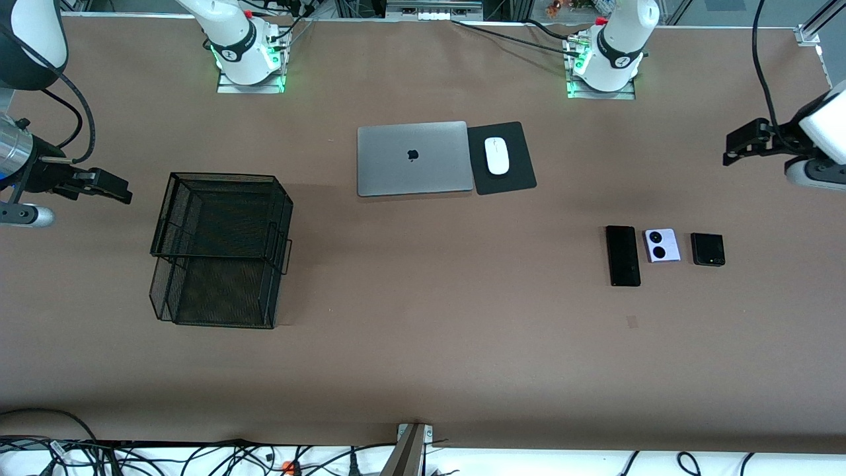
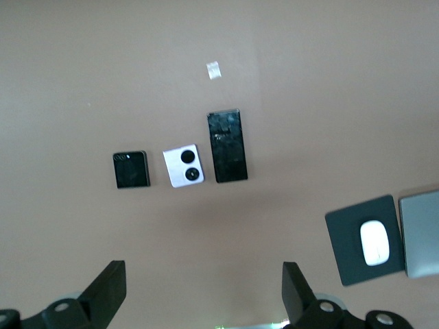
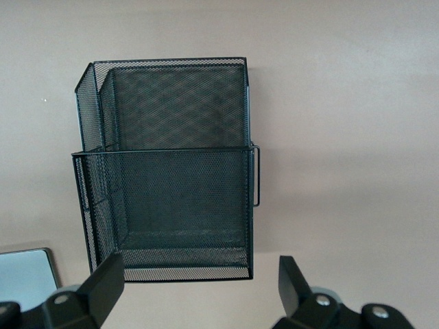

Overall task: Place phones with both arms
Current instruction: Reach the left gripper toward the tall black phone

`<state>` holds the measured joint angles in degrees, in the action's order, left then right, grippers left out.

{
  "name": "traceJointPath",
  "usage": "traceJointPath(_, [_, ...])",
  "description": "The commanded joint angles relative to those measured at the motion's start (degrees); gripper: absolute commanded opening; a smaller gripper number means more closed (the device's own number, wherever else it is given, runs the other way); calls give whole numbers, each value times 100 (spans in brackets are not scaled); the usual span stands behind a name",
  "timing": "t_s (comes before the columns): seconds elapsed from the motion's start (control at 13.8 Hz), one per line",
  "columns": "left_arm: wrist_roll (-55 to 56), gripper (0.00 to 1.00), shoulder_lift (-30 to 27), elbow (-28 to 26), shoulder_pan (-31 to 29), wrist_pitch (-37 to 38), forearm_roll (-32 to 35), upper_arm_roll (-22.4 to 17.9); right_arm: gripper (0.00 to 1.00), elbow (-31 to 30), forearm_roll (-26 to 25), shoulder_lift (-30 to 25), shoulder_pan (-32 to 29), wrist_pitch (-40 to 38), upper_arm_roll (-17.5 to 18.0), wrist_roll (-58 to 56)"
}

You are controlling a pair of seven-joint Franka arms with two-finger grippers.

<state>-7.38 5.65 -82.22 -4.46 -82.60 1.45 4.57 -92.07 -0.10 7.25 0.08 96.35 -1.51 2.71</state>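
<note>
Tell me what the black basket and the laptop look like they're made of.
The black basket looks like fine wire mesh, probably coated metal: you can see the table through its walls. The laptop looks like matte grey metal, likely aluminium, with an even, soft sheen.

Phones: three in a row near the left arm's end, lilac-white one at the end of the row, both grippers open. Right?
Not quite. In the front view the lilac-white phone lies in the middle, between the long black phone and the small black phone. The left gripper and right gripper are open.
</note>
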Motion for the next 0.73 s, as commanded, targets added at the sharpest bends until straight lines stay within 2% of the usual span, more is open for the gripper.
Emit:
traceJointPath(0.0, [-141, 100, -99, -22, -125, -185, -136, -9, 100, 163, 53, 66, 1, -125, -7, -42])
traceJointPath(0.65, [-44, 100, -12, -22, -108, -2, -171, 18, 100, 163, 107, 66, 1, -134, -7, -51])
